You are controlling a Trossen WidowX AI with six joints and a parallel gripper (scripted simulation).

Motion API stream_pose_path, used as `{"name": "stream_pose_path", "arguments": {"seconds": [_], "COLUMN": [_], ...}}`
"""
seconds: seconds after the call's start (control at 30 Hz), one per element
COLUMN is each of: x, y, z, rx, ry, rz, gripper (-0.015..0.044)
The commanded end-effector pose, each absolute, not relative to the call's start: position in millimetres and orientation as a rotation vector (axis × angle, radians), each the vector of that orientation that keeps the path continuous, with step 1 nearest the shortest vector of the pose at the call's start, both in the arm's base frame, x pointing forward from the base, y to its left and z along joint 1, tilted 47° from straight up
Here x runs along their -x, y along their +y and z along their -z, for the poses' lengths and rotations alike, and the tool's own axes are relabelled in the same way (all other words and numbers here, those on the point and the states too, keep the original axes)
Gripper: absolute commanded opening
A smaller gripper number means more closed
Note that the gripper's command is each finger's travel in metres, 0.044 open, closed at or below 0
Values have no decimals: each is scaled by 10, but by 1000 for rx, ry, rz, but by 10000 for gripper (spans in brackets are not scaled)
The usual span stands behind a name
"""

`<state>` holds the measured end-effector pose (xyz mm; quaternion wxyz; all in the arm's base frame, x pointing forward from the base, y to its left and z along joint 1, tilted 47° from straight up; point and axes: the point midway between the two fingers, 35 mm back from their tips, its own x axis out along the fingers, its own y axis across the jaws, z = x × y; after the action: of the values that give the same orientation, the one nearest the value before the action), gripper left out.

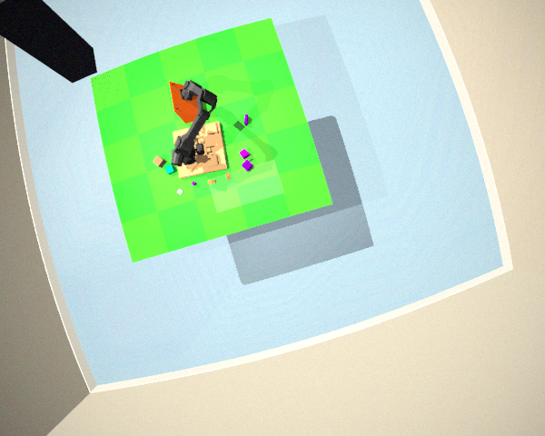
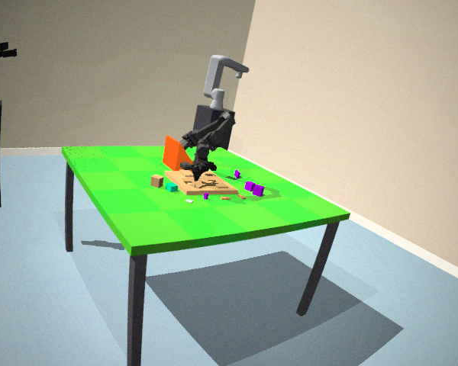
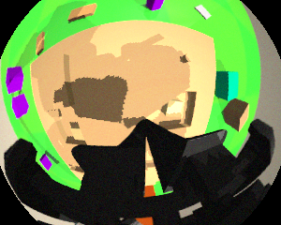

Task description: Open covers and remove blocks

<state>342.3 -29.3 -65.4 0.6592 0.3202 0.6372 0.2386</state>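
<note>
The tan puzzle board [image 1: 222, 162] [image 2: 221, 192] [image 3: 131, 29] lies flat on the green table. My gripper [image 2: 197, 179] [image 3: 144, 122] is shut and empty, its tips low over the board. A recess [image 3: 178, 112] shows just beyond the tips, to their right in the wrist view. Covers and board share one colour; with shadows and the arm across them, I cannot tell how each cover stands. Beside the board rest a tan cube [image 1: 158, 161] [image 2: 156, 181] [image 3: 236, 113] and a teal block [image 1: 170, 169] [image 2: 171, 187] [image 3: 227, 85].
Two purple cubes [image 1: 244, 153] [image 1: 247, 164] and a thin purple piece [image 1: 246, 119] [image 2: 237, 174] lie at one side. A small purple piece [image 1: 193, 183] [image 2: 206, 195], white tile [image 1: 179, 192] [image 2: 188, 201] and two tan pieces [image 1: 212, 181] [image 1: 227, 176] lie along another. An orange wedge [image 1: 181, 107] [image 2: 173, 153] stands behind.
</note>
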Motion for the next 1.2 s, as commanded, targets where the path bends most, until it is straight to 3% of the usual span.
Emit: {"name": "stream_pose_path", "arguments": {"seconds": [0.0,1.17], "x": [-3452,-3772], "y": [-262,-125], "z": [619,436], "rx": [-722,-722], "ry": [1436,1434], "rz": [-547,-548], "gripper": [0,0]}}
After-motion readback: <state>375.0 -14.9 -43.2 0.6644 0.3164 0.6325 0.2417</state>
